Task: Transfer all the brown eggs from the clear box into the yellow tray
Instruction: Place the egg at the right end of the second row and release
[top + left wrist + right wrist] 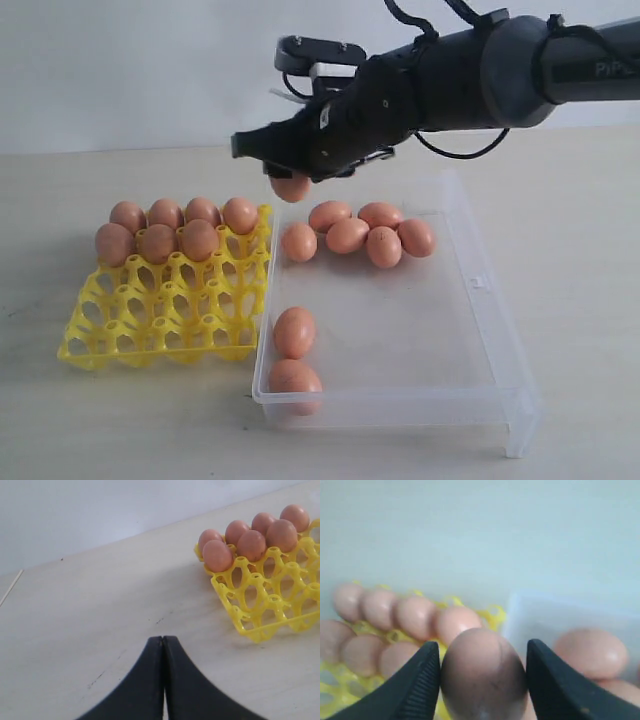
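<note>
My right gripper [290,172] is shut on one brown egg [291,188], held in the air over the far left corner of the clear box [400,330], beside the yellow tray [160,320]. In the right wrist view both fingers [420,680] press the sides of this egg [482,675]. Several brown eggs [165,230] sit in the tray's two far rows. More eggs [365,232] lie in a cluster at the far end of the box, and two [294,350] lie at its near left corner. My left gripper [163,638] is shut and empty above bare table, short of the tray [270,615].
The tray's near rows of cups [150,330] stand open, with pointed posts between them. The box has low walls and a small latch tab [478,283] on its right side. The right arm [500,70] stretches in from the upper right, above the box.
</note>
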Robot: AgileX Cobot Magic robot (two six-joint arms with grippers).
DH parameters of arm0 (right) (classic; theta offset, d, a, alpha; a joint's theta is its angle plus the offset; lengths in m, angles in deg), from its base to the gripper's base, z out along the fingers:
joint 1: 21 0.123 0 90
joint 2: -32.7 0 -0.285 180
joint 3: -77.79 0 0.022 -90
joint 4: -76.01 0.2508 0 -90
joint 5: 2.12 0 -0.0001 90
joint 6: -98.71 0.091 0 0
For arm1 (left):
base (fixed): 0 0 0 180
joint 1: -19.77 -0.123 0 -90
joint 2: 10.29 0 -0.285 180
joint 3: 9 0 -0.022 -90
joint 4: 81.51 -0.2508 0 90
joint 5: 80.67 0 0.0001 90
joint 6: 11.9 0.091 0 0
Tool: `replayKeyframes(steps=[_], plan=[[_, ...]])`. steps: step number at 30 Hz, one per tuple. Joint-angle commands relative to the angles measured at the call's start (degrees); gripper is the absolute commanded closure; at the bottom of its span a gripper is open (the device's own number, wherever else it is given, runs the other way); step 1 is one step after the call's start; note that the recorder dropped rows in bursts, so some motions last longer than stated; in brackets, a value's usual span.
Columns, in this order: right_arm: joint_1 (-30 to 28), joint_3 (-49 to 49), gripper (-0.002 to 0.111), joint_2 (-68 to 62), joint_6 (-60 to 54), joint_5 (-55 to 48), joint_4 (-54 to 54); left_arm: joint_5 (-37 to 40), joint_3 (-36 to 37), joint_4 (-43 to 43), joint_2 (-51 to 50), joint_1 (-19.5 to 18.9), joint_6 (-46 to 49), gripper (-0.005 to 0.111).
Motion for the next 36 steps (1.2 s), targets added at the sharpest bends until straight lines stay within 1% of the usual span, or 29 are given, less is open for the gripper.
replayKeyframes(steps=[1,4,11,13,15,19,27,30,32,36], plan=[[1.10,2.33,0.108,-2.20,-10.24,14.00,7.83,-0.45,-0.23,0.00,0.35,0.11,-0.25,0.107],[1.94,2.33,0.108,-5.59,-11.92,16.27,5.83,-0.45,-0.23,0.00,0.35,0.11,-0.25,0.107],[3.60,2.33,0.108,-9.33,-11.50,22.56,0.00,-0.45,-0.23,0.00,0.35,0.11,-0.25,0.107],[3.85,2.33,0.108,-10.16,-9.51,24.66,-1.44,-0.45,-0.23,0.00,0.35,0.11,-0.25,0.107],[3.85,2.33,0.108,-11.18,-5.04,27.71,-5.28,-0.45,-0.23,0.00,0.35,0.11,-0.25,0.107],[3.85,2.33,0.108,-12.80,0.36,30.53,-9.94,-0.45,-0.23,0.00,0.35,0.11,-0.25,0.107],[3.85,2.33,0.108,-15.07,0.67,35.27,-12.96,-0.45,-0.23,0.00,0.35,0.11,-0.25,0.107],[3.85,2.45,0.103,-15.14,1.90,35.39,-14.40,-0.45,-0.23,0.00,0.35,0.11,-0.25,0.107],[3.85,2.99,0.097,-15.14,1.90,36.00,-14.40,-0.45,-0.23,0.00,0.35,0.11,-0.25,0.107],[3.85,3.48,0.082,-15.14,2.35,35.00,-14.30,-0.45,-0.23,0.00,0.35,0.11,-0.25,0.107]])
